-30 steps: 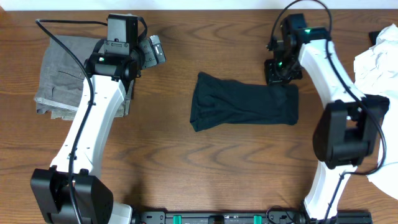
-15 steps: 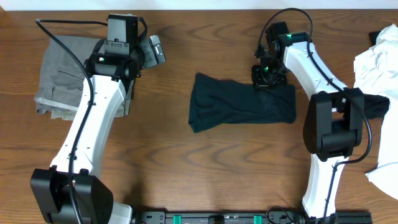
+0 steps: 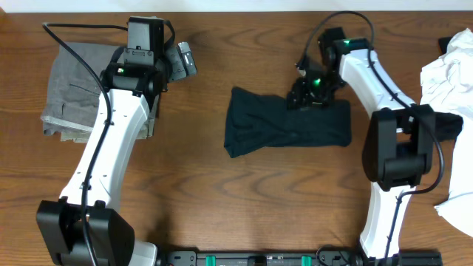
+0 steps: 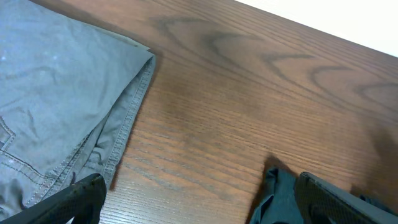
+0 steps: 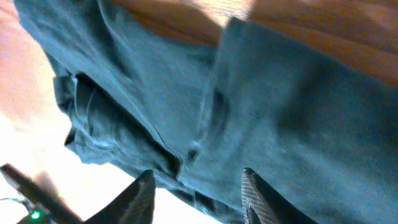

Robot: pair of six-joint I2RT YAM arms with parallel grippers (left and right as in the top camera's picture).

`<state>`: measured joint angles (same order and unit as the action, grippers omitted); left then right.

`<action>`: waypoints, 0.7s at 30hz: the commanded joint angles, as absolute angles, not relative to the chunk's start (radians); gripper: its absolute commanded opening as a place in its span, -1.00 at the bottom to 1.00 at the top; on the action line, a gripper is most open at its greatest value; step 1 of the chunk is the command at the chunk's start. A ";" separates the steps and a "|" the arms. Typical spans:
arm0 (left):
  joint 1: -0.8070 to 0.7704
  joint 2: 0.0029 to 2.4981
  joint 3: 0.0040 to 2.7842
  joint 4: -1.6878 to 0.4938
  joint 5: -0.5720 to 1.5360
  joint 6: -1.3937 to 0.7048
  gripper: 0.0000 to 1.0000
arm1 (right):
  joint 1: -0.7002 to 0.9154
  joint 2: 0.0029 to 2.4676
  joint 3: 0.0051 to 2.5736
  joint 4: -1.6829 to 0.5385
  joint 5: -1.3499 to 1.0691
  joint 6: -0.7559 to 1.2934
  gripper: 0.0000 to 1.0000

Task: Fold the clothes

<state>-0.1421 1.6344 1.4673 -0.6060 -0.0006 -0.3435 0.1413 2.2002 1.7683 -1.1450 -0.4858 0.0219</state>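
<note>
We see the black T-shirt (image 3: 288, 122) folded into a wide band at the table (image 3: 222, 199) centre, long edges running left to right. Bare wood lies open on its near side and to its left. The right gripper (image 3: 304, 92) sits over the shirt's far edge, right of the middle. Its fingers (image 5: 252, 193) stand apart above the cloth, clamping nothing we can make out. The left gripper (image 3: 183, 60) hangs near the far edge over bare wood, jaws spread wide and empty. The grey trousers (image 3: 70, 92) lie at the left edge, well apart from the shirt. The white garment (image 3: 447, 74) sits bunched at the right edge.
</note>
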 commanded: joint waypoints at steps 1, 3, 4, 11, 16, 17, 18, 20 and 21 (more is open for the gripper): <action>-0.141 1.641 1.470 -0.609 -0.013 -0.345 0.96 | 0.073 2.172 1.792 -1.174 -0.538 -0.020 -0.33; -0.141 1.641 1.470 -0.609 -0.013 -0.345 0.96 | 0.036 2.165 1.792 -1.209 -0.538 -0.052 -0.44; -0.141 1.641 1.470 -0.609 -0.012 -0.345 0.96 | 0.017 2.164 1.792 -1.223 -0.534 -0.065 -0.46; -0.141 1.641 1.470 -0.609 -0.013 -0.345 0.96 | -0.111 2.164 1.792 -1.275 -0.516 -0.140 -0.38; -0.141 1.641 1.470 -0.609 -0.013 -0.345 0.96 | -0.164 2.164 1.789 -1.275 -0.417 -0.155 -0.16; -0.141 1.641 1.470 -0.609 -0.013 -0.345 0.96 | -0.172 2.164 1.789 -1.276 -0.404 -0.153 -0.08; -0.141 1.641 1.470 -0.609 -0.013 -0.345 0.96 | -0.180 2.164 1.789 -1.276 -0.397 -0.151 -0.03; -0.141 1.641 1.470 -0.609 -0.013 -0.345 0.96 | -0.189 2.164 1.784 -1.275 -0.397 -0.151 0.04; -0.141 1.641 1.470 -0.609 -0.013 -0.345 0.96 | -0.190 2.164 1.781 -1.275 -0.395 -0.151 0.05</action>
